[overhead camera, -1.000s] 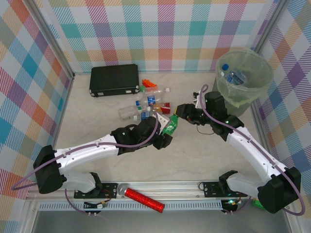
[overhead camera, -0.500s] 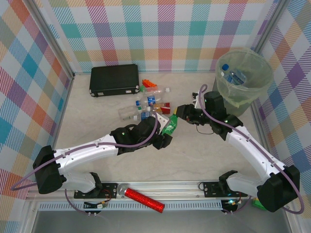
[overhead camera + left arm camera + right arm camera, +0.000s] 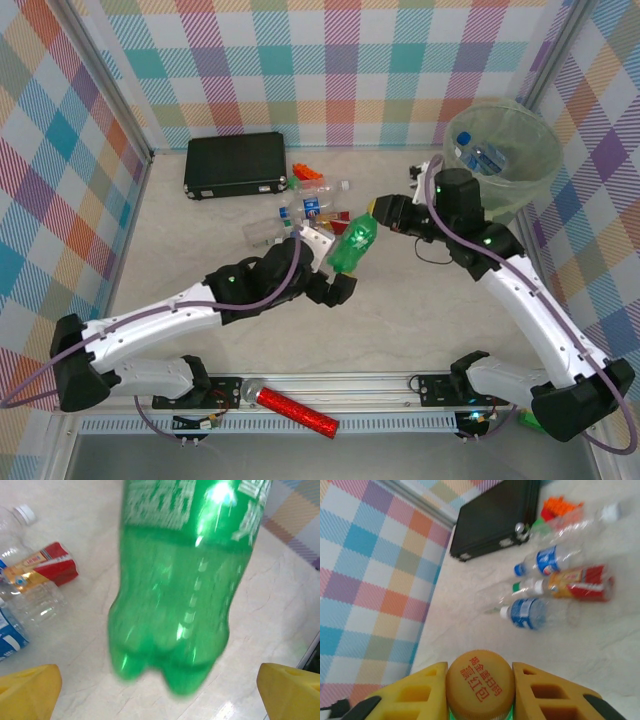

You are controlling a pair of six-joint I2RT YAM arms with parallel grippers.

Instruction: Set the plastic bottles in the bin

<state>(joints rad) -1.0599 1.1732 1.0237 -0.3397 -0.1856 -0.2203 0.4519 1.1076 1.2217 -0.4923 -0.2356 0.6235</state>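
**A:** What does the right pincer (image 3: 480, 692) have?

**B:** It pinches the orange cap (image 3: 480, 680) of the green bottle (image 3: 355, 243), one yellow finger on each side. Nothing else is gripped, and the body hangs tilted below, off the table (image 3: 430, 310).

**A:** So the hold is the weak spot?

**B:** I think so. A round cap can twist or slide out if the body sways on a quick swing.

**A:** And the left pincer (image 3: 160, 692)?

**B:** It is spread wide around the bottle's base and seems to touch nothing. A rise or a late squeeze could knock the bottle loose.

**A:** Further out?

**B:** The bin (image 3: 525, 200) stands at the far right with a clear bottle (image 3: 480, 157) inside. Carried too low, the hanging base may catch its rim or bag. If the bottle drops, it could roll among the loose bottles (image 3: 530, 612) by the black case (image 3: 235, 165).
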